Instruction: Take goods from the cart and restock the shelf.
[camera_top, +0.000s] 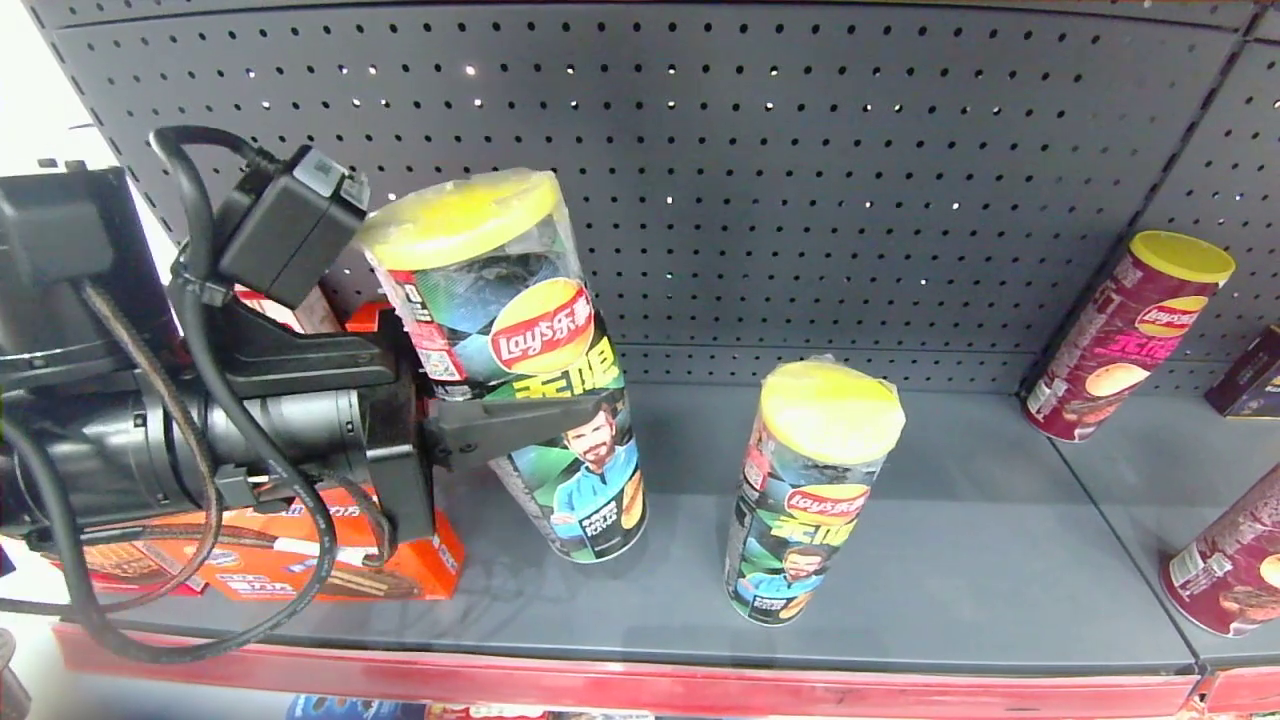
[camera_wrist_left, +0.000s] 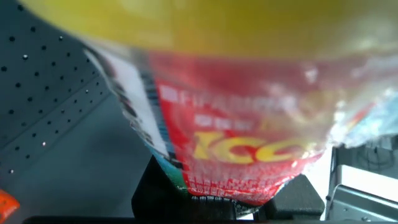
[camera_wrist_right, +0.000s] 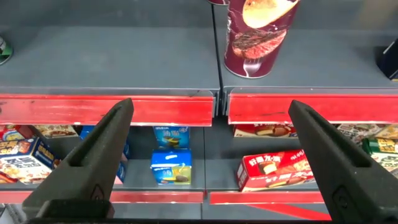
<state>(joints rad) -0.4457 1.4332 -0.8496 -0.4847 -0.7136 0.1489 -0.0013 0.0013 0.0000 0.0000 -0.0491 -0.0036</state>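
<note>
My left gripper (camera_top: 515, 410) is shut on a green chips can (camera_top: 520, 330) with a yellow lid, holding it around its middle. The can leans slightly, with its base at the grey shelf board (camera_top: 960, 560) left of centre; I cannot tell whether it touches. In the left wrist view the same can (camera_wrist_left: 236, 143) sits close between the dark fingers (camera_wrist_left: 155, 190). A second, matching can (camera_top: 805, 490) stands upright to its right, apart from it. My right gripper (camera_wrist_right: 214, 168) hangs open in front of the shelf's red edge (camera_wrist_right: 168, 109), with nothing between its fingers.
An orange biscuit box (camera_top: 300, 575) lies under my left arm. Two maroon cans (camera_top: 1130, 335) (camera_top: 1230, 565) and a dark box (camera_top: 1250, 385) occupy the right bay. One maroon can (camera_wrist_right: 255, 34) stands above the right gripper. Boxes (camera_wrist_right: 273, 171) fill the lower shelf. Pegboard (camera_top: 800, 180) backs the shelf.
</note>
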